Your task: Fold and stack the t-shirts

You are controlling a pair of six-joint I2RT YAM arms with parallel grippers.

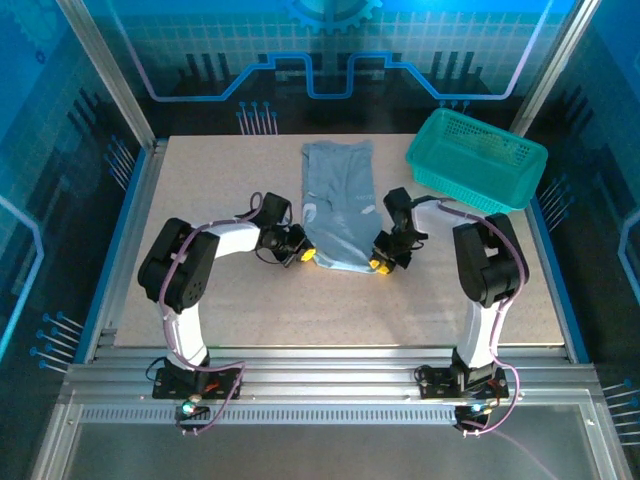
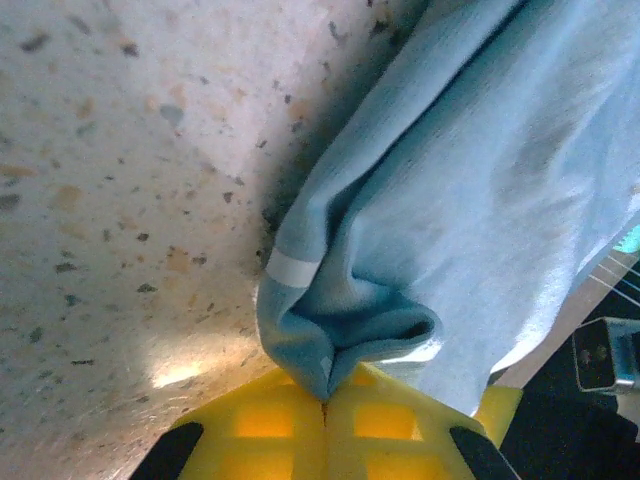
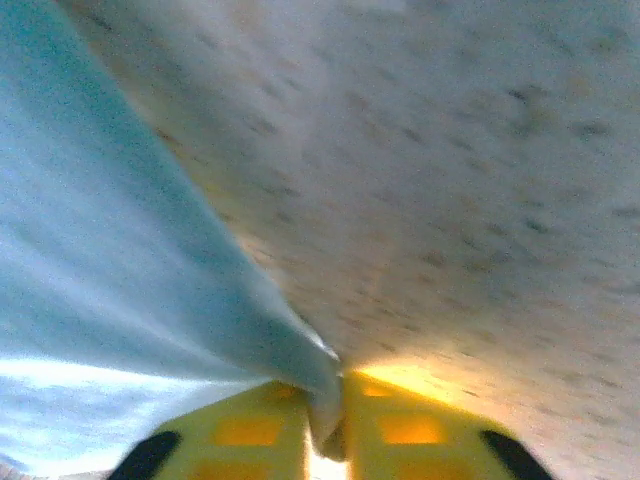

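A pale grey-blue t-shirt (image 1: 337, 205) lies folded into a long strip down the middle of the table. My left gripper (image 1: 304, 255) is shut on its near left corner. In the left wrist view the bunched fabric (image 2: 345, 335) is pinched between the yellow fingers (image 2: 270, 420), with a small white label (image 2: 291, 267) on the fold. My right gripper (image 1: 379, 265) is closing on the near right corner. In the right wrist view the cloth edge (image 3: 320, 385) runs down between the yellow fingers (image 3: 400, 425); that view is blurred.
A teal mesh basket (image 1: 478, 158) sits at the back right of the speckled table (image 1: 220, 300). Metal frame posts and blue side walls enclose the table. Bare tabletop lies left of the shirt and in front of both grippers.
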